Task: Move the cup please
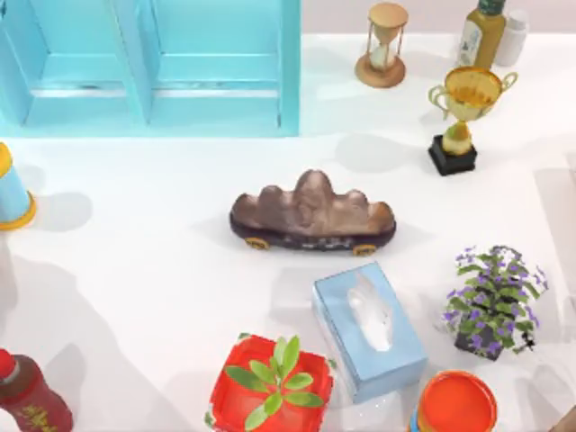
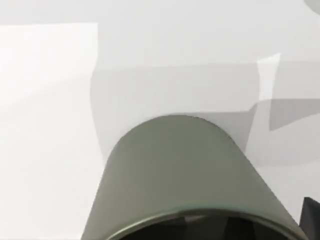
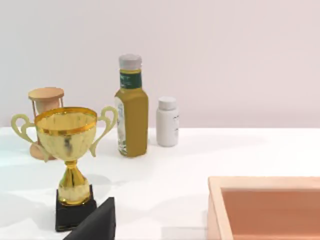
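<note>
One olive cup [image 2: 185, 175] sits right under the left wrist camera, above white tabletop [image 2: 45, 150]; left end effector grip cannot be told. Loose hold could drop it.

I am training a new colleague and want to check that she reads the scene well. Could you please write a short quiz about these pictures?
1. True or false: the trophy stands on the top view's left side.
2. Which thing lies nearest the centre of the top view? A) tissue box B) rock ornament C) hourglass
3. Fill in: seen close up in the left wrist view, the cup has a dull ___ colour.

Key: 1 false, it stands on the right side. 2 B. 3 olive (grey-green).
</note>
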You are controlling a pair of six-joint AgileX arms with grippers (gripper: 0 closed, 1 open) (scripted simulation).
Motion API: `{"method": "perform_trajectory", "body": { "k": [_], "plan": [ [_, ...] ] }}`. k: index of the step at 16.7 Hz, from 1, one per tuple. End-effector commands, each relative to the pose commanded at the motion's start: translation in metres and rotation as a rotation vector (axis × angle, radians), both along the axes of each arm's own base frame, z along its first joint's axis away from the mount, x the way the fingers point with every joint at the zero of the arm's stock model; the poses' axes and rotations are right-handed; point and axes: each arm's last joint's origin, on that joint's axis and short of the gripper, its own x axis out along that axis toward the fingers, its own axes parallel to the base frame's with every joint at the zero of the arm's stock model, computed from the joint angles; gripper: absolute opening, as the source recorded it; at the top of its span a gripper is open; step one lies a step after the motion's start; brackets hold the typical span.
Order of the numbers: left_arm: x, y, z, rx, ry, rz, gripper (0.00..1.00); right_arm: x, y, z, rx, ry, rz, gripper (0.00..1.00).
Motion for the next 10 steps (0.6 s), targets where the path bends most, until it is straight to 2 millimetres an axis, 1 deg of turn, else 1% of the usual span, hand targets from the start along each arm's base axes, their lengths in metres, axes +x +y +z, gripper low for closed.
{"method": "perform_trajectory", "body": {
  "k": [6,7,10],
  "plan": [
    [0.0,0.0,0.0,0.0,0.0,0.0,0.98,0.0,0.0,0.0,0.0,0.0,0.0,1.0],
    [0.0,0.0,0.0,0.0,0.0,0.0,1.0,0.0,0.0,0.0,0.0,0.0,0.0,1.0],
    [0.0,0.0,0.0,0.0,0.0,0.0,1.0,0.0,0.0,0.0,0.0,0.0,0.0,1.0]
  ]
}}
